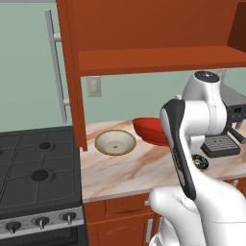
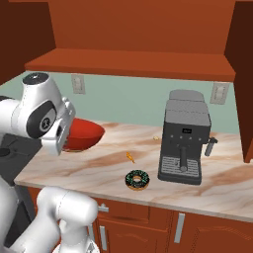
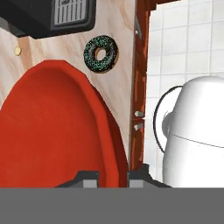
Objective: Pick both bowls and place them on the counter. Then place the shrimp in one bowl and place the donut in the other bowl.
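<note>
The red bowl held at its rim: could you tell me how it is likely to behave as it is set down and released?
The red bowl looks rigid and glossy, so its rim could slip between the fingertips of the gripper. Held at one edge, it probably hangs tilted. Being wide and shallow, it should settle flat on the counter, perhaps rocking briefly.

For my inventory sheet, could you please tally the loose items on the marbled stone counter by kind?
Bowls: 1, a cream-beige shallow bowl
Chocolate-iced ring donuts: 1
Tiny orange shrimp: 1
Grey espresso machines: 1
Small round beige items: 1
Total: 5
</note>
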